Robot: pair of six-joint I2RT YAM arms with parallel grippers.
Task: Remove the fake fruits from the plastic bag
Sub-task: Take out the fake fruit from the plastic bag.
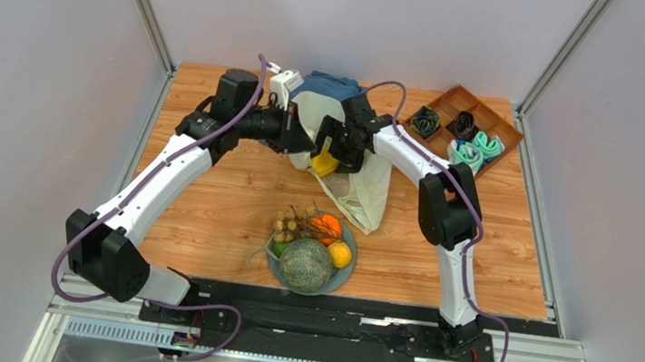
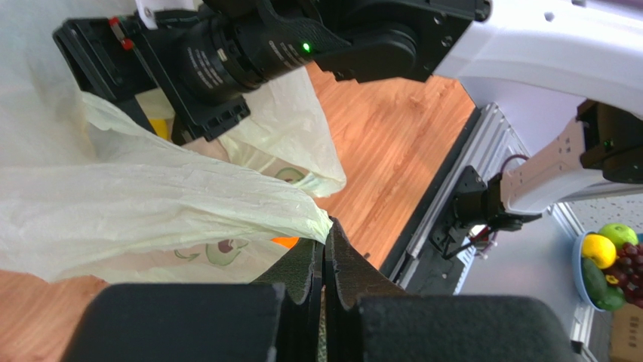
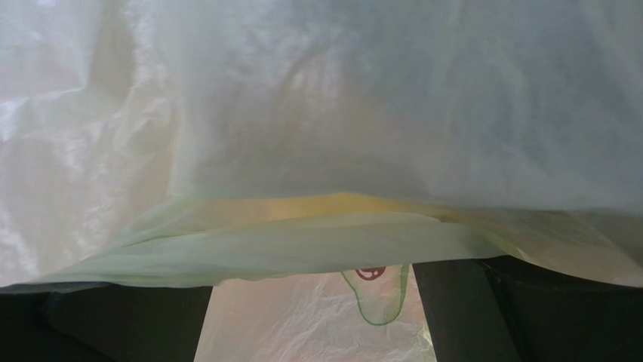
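The left jaws are clenched on a fold of the plastic bag, holding the thin film up off the tabletop toward the back. The right jaws stand spread wide at the bag's opening, gripping nothing. The film drapes over both fingers, and a yellow piece shows through it just beside them. A melon, oranges and other fake fruits lie on a plate near the front edge, well apart from both jaws.
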